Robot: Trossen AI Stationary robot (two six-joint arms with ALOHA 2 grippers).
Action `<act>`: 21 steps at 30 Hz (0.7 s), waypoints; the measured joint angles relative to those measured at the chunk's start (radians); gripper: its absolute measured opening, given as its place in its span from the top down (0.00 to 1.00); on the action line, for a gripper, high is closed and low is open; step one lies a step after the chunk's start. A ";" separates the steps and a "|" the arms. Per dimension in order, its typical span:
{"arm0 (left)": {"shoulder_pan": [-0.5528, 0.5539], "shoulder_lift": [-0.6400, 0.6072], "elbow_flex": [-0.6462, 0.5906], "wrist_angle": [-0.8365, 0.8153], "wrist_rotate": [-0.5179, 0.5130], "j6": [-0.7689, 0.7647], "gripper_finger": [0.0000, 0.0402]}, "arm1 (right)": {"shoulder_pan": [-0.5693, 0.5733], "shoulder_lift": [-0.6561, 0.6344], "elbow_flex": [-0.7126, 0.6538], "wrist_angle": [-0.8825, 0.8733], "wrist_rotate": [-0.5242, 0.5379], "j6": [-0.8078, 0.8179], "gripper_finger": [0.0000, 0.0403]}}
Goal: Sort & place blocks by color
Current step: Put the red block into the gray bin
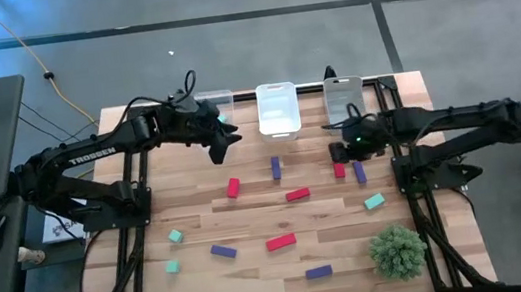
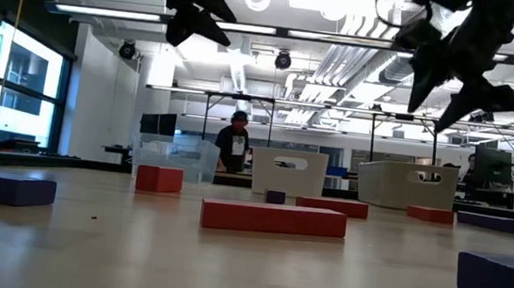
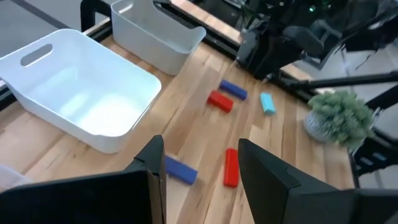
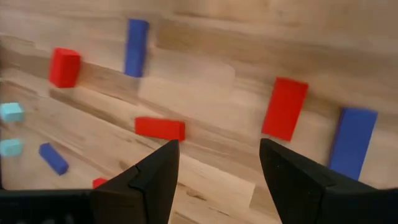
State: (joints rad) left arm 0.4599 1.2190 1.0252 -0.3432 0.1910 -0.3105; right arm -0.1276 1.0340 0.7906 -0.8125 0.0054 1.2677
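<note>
Red, purple and teal blocks lie flat and scattered on the wooden table. Among them are a red one, a purple one, a red one beside a purple one, and a teal one. My left gripper is open and empty, raised above the table near the white bin; its wrist view looks down on a purple block and a red block. My right gripper is open and empty above a red block and a purple block.
Three bins stand along the far edge: a clear one, a white one and another. A fuzzy green plant ball sits at the near right. Dark frame rails run along both table sides. A person stands in the room behind.
</note>
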 joint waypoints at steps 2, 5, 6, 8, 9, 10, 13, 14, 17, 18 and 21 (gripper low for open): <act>0.000 0.000 0.000 -0.017 0.000 0.013 0.71 | 0.010 0.031 0.000 0.000 0.001 0.037 0.47; 0.000 0.000 0.000 -0.026 0.000 0.033 0.71 | 0.020 0.076 0.000 -0.001 0.001 0.079 0.47; 0.000 0.000 0.000 -0.030 0.000 0.035 0.71 | 0.023 0.091 0.000 0.000 0.002 0.090 0.47; 0.000 0.000 0.000 -0.031 0.000 0.039 0.71 | 0.024 0.122 0.000 -0.004 0.006 0.109 0.47; 0.000 0.000 0.000 -0.031 0.000 0.044 0.71 | 0.024 0.139 0.000 -0.009 0.008 0.120 0.47; 0.000 0.000 0.000 -0.031 0.000 0.051 0.71 | 0.024 0.157 0.000 -0.015 0.008 0.128 0.47; 0.000 0.000 0.000 -0.032 0.001 0.060 0.71 | 0.024 0.209 0.000 -0.027 0.008 0.148 0.47; 0.000 0.000 0.000 -0.034 0.001 0.060 0.71 | 0.024 0.227 -0.001 -0.030 0.008 0.148 0.47; 0.000 0.000 0.000 -0.038 0.001 0.060 0.71 | 0.024 0.279 -0.001 -0.030 0.008 0.148 0.47; 0.000 0.000 0.000 -0.039 0.001 0.060 0.71 | 0.024 0.297 -0.001 -0.030 0.007 0.148 0.47; 0.000 0.000 0.000 -0.045 0.001 0.060 0.71 | 0.024 0.345 -0.001 -0.027 0.005 0.147 0.47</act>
State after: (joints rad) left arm 0.4599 1.2190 1.0252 -0.3886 0.1921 -0.2503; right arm -0.1036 1.3789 0.7898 -0.8399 0.0100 1.4150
